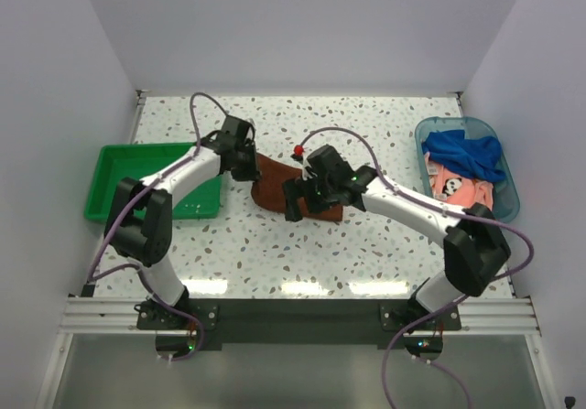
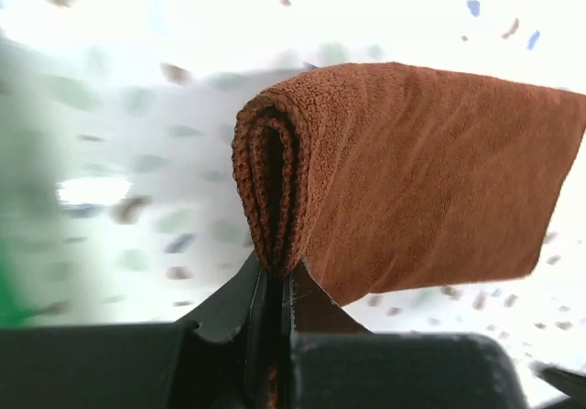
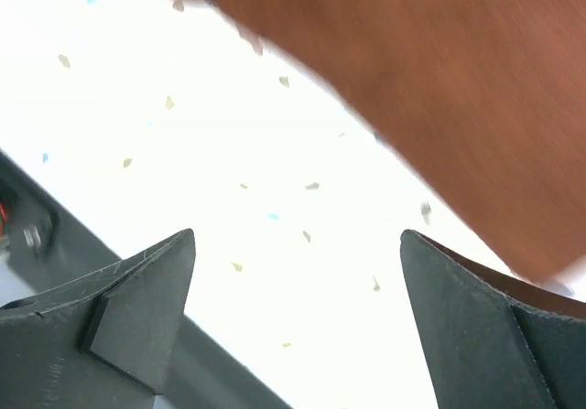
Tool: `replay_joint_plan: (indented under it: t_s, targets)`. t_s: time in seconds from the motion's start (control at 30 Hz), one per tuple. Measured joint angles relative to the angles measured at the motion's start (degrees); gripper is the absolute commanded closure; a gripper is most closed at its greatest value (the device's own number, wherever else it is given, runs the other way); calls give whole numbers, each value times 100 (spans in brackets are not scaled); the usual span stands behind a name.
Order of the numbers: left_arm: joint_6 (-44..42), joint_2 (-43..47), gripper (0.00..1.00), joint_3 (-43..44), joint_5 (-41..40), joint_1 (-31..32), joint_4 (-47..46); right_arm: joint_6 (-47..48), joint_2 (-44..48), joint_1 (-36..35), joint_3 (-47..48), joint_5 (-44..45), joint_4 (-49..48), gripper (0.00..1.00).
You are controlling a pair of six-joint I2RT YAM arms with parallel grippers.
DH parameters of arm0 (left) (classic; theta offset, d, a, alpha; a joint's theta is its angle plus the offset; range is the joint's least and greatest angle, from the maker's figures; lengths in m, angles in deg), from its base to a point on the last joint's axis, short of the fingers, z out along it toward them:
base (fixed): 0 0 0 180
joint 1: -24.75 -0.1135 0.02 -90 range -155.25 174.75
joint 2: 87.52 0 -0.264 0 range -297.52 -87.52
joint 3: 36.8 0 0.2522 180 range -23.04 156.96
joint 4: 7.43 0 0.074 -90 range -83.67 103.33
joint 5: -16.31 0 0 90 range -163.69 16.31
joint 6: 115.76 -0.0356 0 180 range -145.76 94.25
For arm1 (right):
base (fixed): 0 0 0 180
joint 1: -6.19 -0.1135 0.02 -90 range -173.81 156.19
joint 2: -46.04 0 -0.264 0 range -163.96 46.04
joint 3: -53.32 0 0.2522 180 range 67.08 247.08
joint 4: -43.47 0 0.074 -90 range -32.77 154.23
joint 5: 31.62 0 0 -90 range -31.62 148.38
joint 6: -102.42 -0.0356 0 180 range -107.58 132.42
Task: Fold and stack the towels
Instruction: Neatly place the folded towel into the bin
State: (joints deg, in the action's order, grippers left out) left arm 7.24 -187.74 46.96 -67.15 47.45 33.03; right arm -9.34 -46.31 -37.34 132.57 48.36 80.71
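The rust-brown towel lies folded mid-table between my two grippers. My left gripper is shut on its folded left edge; in the left wrist view the layered fold is pinched between the jaws and lifted off the table. My right gripper is open and empty over the towel's near right part; its wrist view shows the towel beyond the spread fingertips. A royal blue towel and a pink one lie in the clear blue tub at right. The orange towel is out of view.
A green plastic tray sits at the left, next to my left arm. A small red knob sits on top of my right gripper. White walls enclose the speckled table on three sides.
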Motion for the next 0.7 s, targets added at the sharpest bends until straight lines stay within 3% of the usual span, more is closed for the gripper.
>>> replay_joint_plan:
  t_s: [0.2, 0.43, 0.7]
  targets:
    - [-798, 212, 100, 551, -1001, -444, 1095, 601, 1067, 4, -50, 2, 1292, 2]
    - [-1440, 179, 100, 1134, -2699, -699, 2192, 970, 2354, 4, -811, -17, 1725, 2]
    - [-1589, -251, 100, 1193, -4315, -811, 2793, 1054, 2813, 4, -1102, -144, 1864, 2]
